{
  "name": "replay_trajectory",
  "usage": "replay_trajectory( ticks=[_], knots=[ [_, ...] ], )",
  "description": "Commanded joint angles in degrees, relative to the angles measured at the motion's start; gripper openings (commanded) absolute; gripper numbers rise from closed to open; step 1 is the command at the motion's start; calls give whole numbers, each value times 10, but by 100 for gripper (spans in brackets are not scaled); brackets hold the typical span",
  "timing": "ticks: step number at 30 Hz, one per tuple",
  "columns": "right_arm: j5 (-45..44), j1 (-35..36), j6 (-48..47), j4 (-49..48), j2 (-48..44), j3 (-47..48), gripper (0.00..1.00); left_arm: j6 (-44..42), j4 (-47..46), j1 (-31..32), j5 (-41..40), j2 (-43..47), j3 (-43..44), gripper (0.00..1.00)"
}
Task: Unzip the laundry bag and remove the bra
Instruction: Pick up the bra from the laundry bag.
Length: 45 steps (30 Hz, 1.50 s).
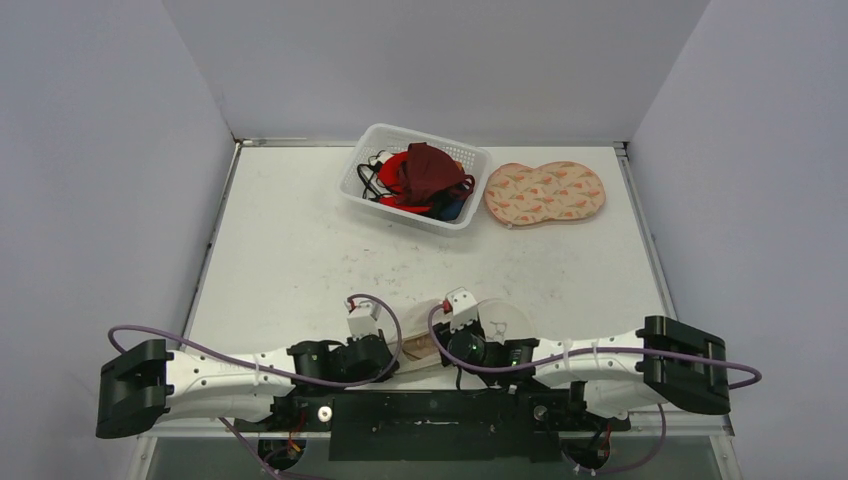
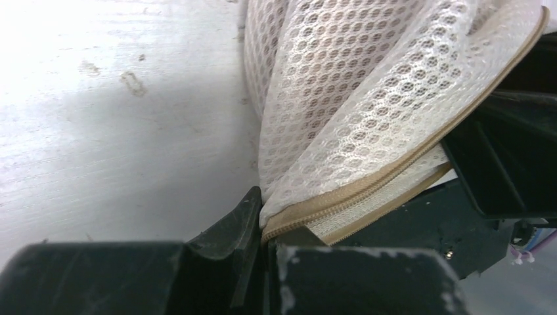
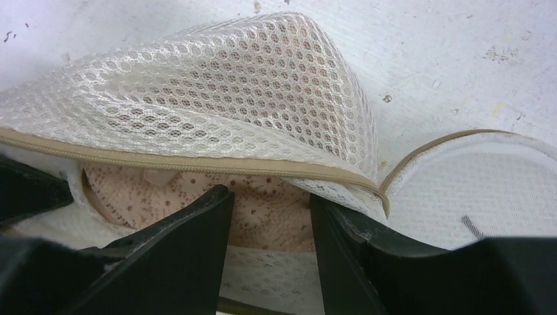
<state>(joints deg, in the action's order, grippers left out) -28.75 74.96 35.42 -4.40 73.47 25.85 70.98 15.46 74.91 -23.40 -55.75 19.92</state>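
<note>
The white mesh laundry bag (image 2: 341,98) lies at the table's near edge between my two grippers, with its round flap (image 1: 505,322) folded open to the right. My left gripper (image 2: 266,216) is shut on the bag's tan zipper edge (image 2: 368,187) and holds the upper mesh layer up. The zipper (image 3: 197,163) is undone, and the opening shows the pink lace bra (image 3: 151,190) inside. My right gripper (image 3: 270,195) is open. Its fingertips reach into the opening under the lifted mesh (image 3: 230,98), with the bra's lace showing between them.
A white basket (image 1: 470,152) holding red and dark garments stands at the back centre. To its right lies a flat peach patterned bag (image 1: 545,192). Grey walls close off the table on the left, back and right.
</note>
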Motion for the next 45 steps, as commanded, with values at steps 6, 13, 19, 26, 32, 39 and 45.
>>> replay_trajectory(
  ticks=[6, 13, 19, 26, 32, 39, 45],
  knots=[
    [27, 47, -97, -56, -90, -4, 52, 10, -19, 2, -4, 3, -22, 0],
    [26, 79, -152, -60, -18, 42, 52, 6, -29, 2, -3, -1, -20, 0],
    [15, 86, -174, -99, 54, 66, 52, 11, -21, 2, -2, 6, -25, 0],
    [6, 91, -185, -140, 102, 67, 56, 21, -10, 2, -4, 29, -39, 0],
    [-25, 96, -173, -158, 132, 58, 61, 28, -12, 2, -3, 38, -48, 0],
    [-45, 109, -170, -185, 135, 40, 68, 26, -8, 2, -6, 39, -46, 0],
    [-34, 118, -176, -206, 95, 18, 72, 29, -11, 2, -6, 39, -50, 0]
  ],
)
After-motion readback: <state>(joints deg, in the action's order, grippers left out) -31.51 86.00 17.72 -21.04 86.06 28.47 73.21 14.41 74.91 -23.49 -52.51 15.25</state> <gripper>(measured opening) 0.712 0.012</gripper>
